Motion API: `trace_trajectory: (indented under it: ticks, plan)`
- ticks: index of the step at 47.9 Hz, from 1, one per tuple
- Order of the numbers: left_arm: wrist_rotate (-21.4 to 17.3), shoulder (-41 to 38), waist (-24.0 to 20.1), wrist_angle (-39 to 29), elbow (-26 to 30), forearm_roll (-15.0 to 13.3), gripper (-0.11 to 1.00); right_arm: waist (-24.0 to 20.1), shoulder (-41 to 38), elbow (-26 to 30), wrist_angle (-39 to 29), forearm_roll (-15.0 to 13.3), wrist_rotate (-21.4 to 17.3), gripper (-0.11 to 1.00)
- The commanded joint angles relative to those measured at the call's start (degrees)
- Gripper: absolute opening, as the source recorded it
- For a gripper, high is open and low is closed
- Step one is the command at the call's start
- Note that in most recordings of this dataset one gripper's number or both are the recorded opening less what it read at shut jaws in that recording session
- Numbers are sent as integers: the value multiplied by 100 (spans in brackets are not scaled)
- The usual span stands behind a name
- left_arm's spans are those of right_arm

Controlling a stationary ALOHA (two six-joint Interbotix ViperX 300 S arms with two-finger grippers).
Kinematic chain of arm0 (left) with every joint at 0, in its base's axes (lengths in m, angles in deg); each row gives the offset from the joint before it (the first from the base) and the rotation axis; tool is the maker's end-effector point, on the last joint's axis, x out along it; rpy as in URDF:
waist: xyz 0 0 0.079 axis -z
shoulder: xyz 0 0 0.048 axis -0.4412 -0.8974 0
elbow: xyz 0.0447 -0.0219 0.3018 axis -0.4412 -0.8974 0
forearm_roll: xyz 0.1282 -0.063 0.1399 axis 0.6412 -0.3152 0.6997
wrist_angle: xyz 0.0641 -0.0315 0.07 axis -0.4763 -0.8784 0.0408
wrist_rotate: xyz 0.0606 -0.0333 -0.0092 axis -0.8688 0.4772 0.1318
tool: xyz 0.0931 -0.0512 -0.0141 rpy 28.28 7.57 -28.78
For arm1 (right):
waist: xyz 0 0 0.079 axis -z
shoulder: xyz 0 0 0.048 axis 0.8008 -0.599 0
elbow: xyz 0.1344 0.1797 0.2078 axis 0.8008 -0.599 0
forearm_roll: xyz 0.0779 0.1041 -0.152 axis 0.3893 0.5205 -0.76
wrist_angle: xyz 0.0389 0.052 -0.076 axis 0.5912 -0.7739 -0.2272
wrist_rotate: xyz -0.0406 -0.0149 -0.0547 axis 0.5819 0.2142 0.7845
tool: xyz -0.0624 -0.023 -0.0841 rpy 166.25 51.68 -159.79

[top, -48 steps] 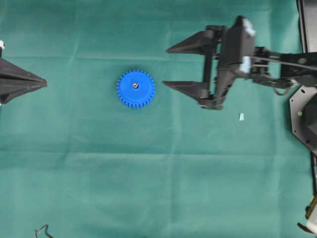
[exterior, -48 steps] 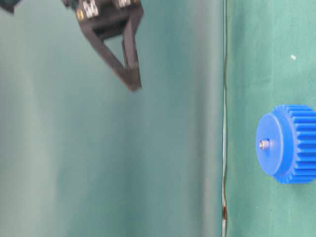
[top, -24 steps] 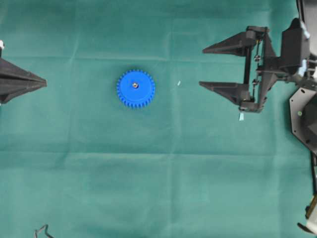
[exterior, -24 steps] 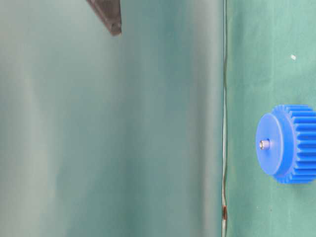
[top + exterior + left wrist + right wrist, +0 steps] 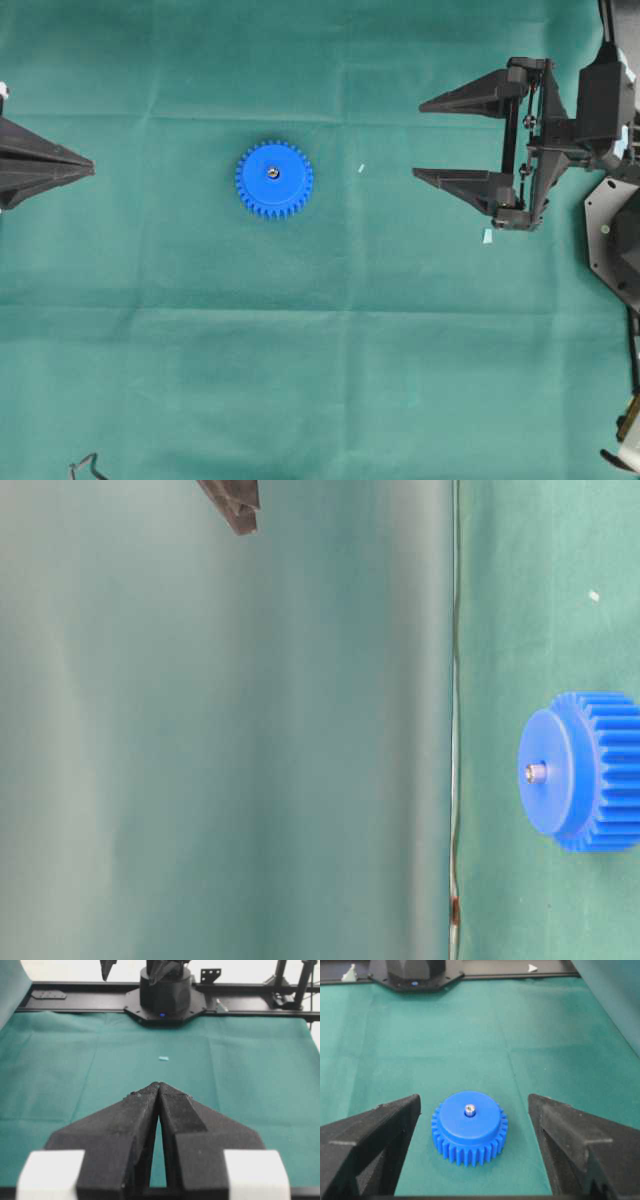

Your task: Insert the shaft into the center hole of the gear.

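Observation:
The blue gear (image 5: pixel 274 180) lies flat on the green cloth, left of the middle. The small silver shaft (image 5: pixel 273 172) stands upright in its center hole, with the head poking out of the hub; the hole itself is covered by it. From table level the gear (image 5: pixel 585 770) and shaft (image 5: pixel 536 773) show the same. My right gripper (image 5: pixel 418 140) hovers open and empty far to the right of the gear, and its wrist view frames the gear (image 5: pixel 470 1127) and shaft (image 5: pixel 470 1109) between wide jaws (image 5: pixel 474 1098). My left gripper (image 5: pixel 90 168) rests shut at the left edge, its fingertips (image 5: pixel 159 1085) pressed together on nothing.
A pale bluish scrap (image 5: pixel 488 236) lies just below the right gripper, and a tiny white fleck (image 5: pixel 361 168) sits between gear and gripper. The right arm's black base (image 5: pixel 615 240) fills the right edge. A bent wire piece (image 5: pixel 85 466) lies at the bottom left.
My right gripper has drawn back to the right, away from the gear, staying open. The gear with the shaft in it and the left gripper have not moved.

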Motion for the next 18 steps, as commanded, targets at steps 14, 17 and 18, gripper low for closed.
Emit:
trace_trajectory:
  ticks: [14, 17, 18]
  plan:
    - [-9, -44, 0, 26, 149, 18, 0, -105, 88, 62, 9, -9, -35, 92]
    - [-9, -44, 0, 26, 149, 18, 0, -123, 105, 62, 18, 0, -44, 92]
    - [-9, -44, 0, 26, 149, 18, 0, -132, 114, 53, 18, -9, -44, 92]
